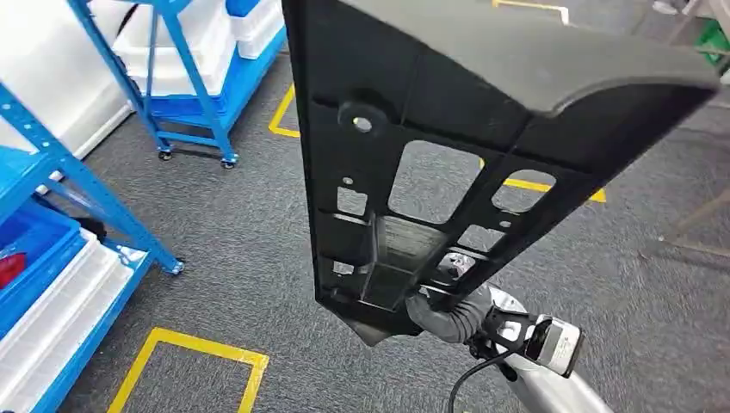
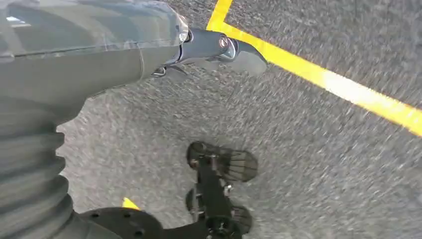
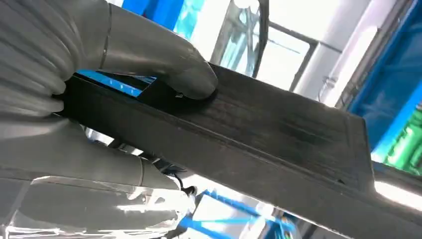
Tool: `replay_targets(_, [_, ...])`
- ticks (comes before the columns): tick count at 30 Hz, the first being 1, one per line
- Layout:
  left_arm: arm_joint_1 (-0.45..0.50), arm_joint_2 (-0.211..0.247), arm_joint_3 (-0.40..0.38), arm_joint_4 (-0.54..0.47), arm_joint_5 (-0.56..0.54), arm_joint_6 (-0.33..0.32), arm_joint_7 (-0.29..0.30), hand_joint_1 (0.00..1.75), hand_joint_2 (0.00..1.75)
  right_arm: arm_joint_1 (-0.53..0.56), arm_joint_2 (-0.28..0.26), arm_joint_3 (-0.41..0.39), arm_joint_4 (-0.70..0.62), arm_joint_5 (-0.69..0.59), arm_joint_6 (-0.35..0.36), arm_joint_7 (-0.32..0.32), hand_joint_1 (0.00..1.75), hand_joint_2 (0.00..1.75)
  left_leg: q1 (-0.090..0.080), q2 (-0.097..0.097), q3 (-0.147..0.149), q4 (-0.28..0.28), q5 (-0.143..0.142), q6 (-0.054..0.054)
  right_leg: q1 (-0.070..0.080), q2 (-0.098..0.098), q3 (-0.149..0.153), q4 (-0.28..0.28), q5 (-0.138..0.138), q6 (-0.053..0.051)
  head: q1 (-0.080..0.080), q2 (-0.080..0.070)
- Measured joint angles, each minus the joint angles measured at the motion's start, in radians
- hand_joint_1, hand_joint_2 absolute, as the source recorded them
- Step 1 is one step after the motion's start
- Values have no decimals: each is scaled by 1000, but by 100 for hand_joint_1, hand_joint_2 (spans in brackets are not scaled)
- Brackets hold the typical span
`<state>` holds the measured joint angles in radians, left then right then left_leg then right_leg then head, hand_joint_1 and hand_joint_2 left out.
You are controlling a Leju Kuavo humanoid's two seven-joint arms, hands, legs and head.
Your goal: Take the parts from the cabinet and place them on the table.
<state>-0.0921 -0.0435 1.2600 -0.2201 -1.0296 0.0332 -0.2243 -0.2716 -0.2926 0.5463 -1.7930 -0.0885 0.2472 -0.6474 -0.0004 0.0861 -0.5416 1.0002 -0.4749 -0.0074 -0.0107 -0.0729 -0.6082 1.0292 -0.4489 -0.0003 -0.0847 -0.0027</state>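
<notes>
The robot stood mid-carry: its right hand point(image 1: 452, 314) gripped the narrow lower end of a long black plastic part point(image 1: 430, 172), thumb point(image 3: 191, 79) pressed flat on its face, fingers wrapped behind. The part was up in the air above the grey carpet point(image 1: 232, 232), well clear of the blue shelving point(image 1: 77, 215). Its long axis ran from the hand upward and away, the broad curved end pointing forward and high, ribbed cut-out side facing the robot. The left hand point(image 2: 209, 50) hung by the floor; it was open, not clenched. To my mind the fetching was done, and next it needed to find the table and lower the part flat
</notes>
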Motion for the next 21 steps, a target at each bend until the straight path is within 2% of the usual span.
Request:
replay_targets(3, [-3, -7, -2, 0, 1, 11, 19, 0, 175, 12, -3, -14, -17, -1, -5, 0, 175, 175, 2, 33, 11, -2, -7, -17, 2, 36, -2, -4, 2, -15, 0, 0])
replay_targets(4, [-5, -10, -2, 0, 2, 12, 22, 0, 175, 16, -5, -20, -27, -2, -5, 1, 175, 175, 9, -4, 7, 14, -23, -25, -3, 45, 1, -9, 6, -22, 0, 0])
replay_targets(5, [-4, -13, -2, 0, 2, 13, 23, 0, 175, 15, -10, -26, -35, -3, -5, 1, 175, 175, 11, -44, -13, 57, -56, -28, -5, 54, 0, -10, 8, -27, 0, 0])
replay_targets(6, [-3, -14, -2, 0, 3, 16, 26, 0, 175, 15, -10, -30, -43, -3, -5, 2, 175, 175, 11, -64, -47, 135, -100, -30, -4, 64, -1, -10, 9, -31, 0, 0])
replay_targets(7, [-2, -15, -2, 0, 4, 17, 28, 0, 175, 17, -10, -34, -47, -3, -5, 2, 175, 175, 11, -72, -85, 218, -137, -32, -3, 78, -1, -9, 9, -32, 0, 0])
replay_targets(8, [1, -15, -2, 0, 7, 19, 30, 0, 175, 20, -10, -39, -48, -2, -5, 2, 175, 175, 11, -77, -122, 295, -163, -33, -1, 92, -2, -9, 9, -33, 0, 0])
replay_targets(9, [2, -15, -2, 0, 11, 19, 33, 0, 175, 24, -10, -45, -50, -2, -5, 2, 175, 175, 11, -77, -138, 323, -160, -32, -1, 105, -1, -8, 9, -33, 0, 0])
replay_targets(10, [1, -16, -2, 0, 12, 21, 34, 0, 175, 28, -10, -52, -54, -2, -5, 2, 175, 175, 11, -78, -133, 304, -135, -29, -1, 117, -1, -7, 9, -32, 0, 0])
replay_targets(11, [0, -16, -2, 0, 13, 22, 35, 0, 175, 29, -10, -58, -56, -2, -5, 2, 175, 175, 11, -80, -107, 241, -91, -26, -1, 132, -1, -5, 9, -32, 0, 0])
replay_targets(12, [0, -16, -2, 0, 15, 24, 37, 0, 175, 28, -10, -63, -58, -2, -3, 2, 175, 175, 11, -94, -66, 149, -40, -21, -1, 146, 0, -4, 9, -31, 0, 0])
replay_targets(13, [-1, -16, -1, 0, 20, 27, 38, 0, 175, 29, -10, -69, -62, -2, 2, 2, 175, 175, 12, -130, -26, 58, 1, -14, -1, 159, 0, -4, 10, -29, 0, 0])
replay_targets(14, [0, -13, 2, 0, 27, 30, 39, 0, 175, 29, -10, -72, -63, -2, 3, 2, 175, 175, 14, -183, -10, 14, -4, -7, 3, 169, -3, 0, 11, -23, 0, 0])
replay_targets(15, [0, -14, 4, 0, 33, 31, 39, 0, 175, 31, -10, -75, -63, -1, 6, 2, 175, 175, 14, -169, -10, 8, -2, -8, -2, 184, -6, -1, 14, -16, 0, 0])
replay_targets(16, [0, -14, 8, 0, 38, 31, 37, 0, 175, 34, -10, -78, -63, -1, 8, 2, 175, 175, 10, -160, -9, 7, -3, -4, -5, 191, -8, -3, 16, -8, 0, 0])
replay_targets(17, [-1, -13, 12, 0, 47, 30, 35, 0, 175, 39, -10, -81, -63, 1, 8, 1, 175, 175, 6, -152, -3, 7, -1, 1, -10, 202, -9, -8, 19, 0, 0, 0])
replay_targets(18, [-4, -13, 16, 0, 49, 29, 33, 0, 175, 41, -10, -84, -63, 3, 8, 1, 175, 175, 11, -139, -1, -2, 5, 10, -5, 215, -10, -12, 24, 9, 0, 0])
replay_targets(19, [-7, -14, 19, 0, 53, 27, 30, 0, 175, 43, -10, -88, -63, 4, 8, 1, 175, 175, 18, -123, 2, -13, 15, 18, -6, 182, -13, -2, 18, 8, 0, 0])
replay_targets(20, [-6, -13, 21, 0, 58, 27, 25, 0, 175, 41, -10, -92, -62, 4, 8, 1, 175, 175, 17, -114, 2, -17, 17, 24, -1, 129, -30, 29, -10, 11, 0, 0])
replay_targets(21, [-3, -12, 24, 0, 63, 27, 20, 0, 175, 40, -7, -93, -62, 4, 8, 0, 175, 175, 15, -101, 1, -17, 17, 27, -3, 102, -59, 92, -49, 13, 0, 0])
